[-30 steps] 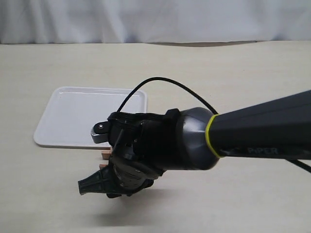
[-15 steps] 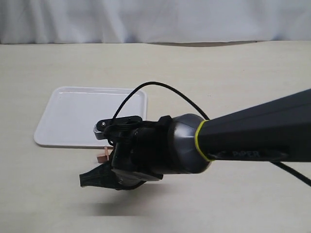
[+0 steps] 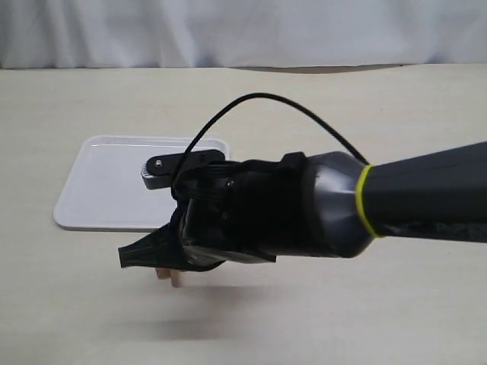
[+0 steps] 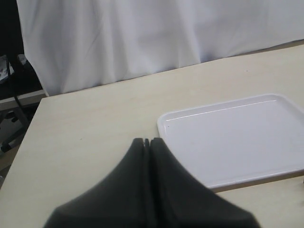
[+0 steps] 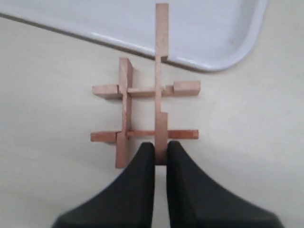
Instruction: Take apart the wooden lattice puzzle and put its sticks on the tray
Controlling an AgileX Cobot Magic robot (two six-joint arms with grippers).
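Plainly interlocked, the wooden lattice puzzle (image 5: 124, 111) was seen as a small reddish-brown hash, its notches showing as square steps along the edges. Four sticks were counted, two each way, alongside one white tray (image 5: 213, 28) and two grippers. One stick (image 5: 161, 57) was set further out than its neighbour, its far end overlapping the tray's rim. Its near end was pinched between the narrowed fingers of the right gripper (image 5: 160, 151), so that just this stick stretched straight out from the fingertips, over the pale table (image 5: 247, 142) just beside the tray's rounded corner. Whether it was resting there or lifted could not be told. The left gripper (image 4: 148, 141) was pressed together on nothing, with the tray close by.
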